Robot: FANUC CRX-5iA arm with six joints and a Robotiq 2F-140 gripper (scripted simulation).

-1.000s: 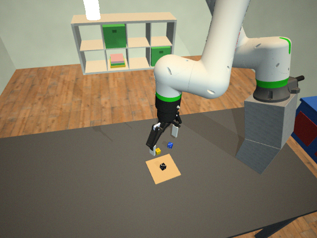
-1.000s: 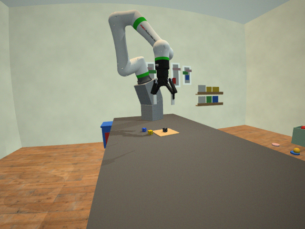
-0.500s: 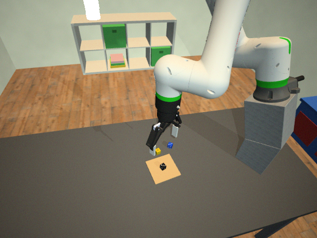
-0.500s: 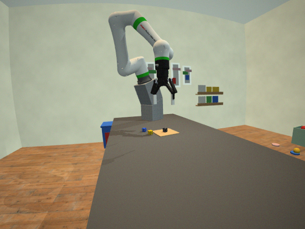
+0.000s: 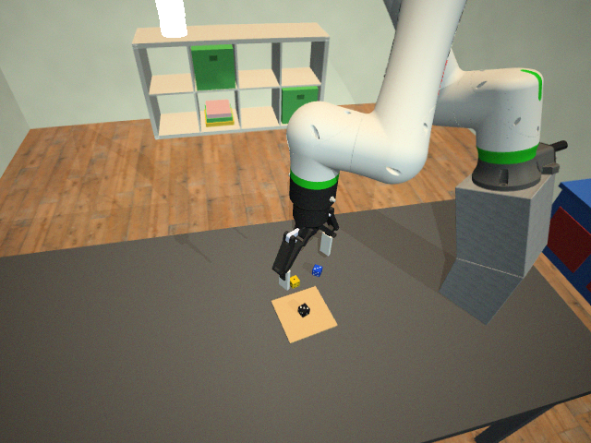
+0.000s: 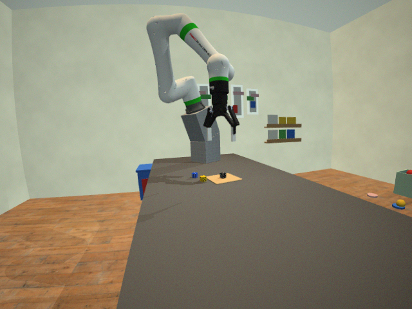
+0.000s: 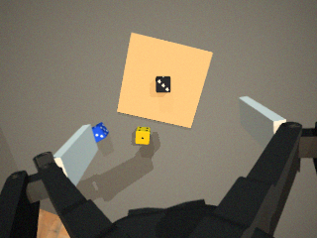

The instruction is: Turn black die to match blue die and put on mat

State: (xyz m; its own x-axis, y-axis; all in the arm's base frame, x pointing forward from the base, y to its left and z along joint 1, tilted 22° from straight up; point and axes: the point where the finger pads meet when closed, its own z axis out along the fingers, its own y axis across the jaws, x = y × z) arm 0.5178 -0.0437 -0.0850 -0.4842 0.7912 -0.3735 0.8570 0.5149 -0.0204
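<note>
So the gripper (image 6: 221, 134) is hanging well above the table (image 5: 143, 357), jaws spread wide with nothing in them. Below it the black die (image 7: 162, 84) already sits flat, fully on the tan mat (image 7: 144, 59), showing three pips on top. The yellow die (image 7: 143, 135) is just off the mat's edge, showing one, and the blue die (image 7: 100, 132) is beside it; its top looks like four or five, too small to say. My worry: with fingers this wide, coming down could clip the yellow die. Also a sloppy roll might leave the black one tilted or off the mat.
</note>
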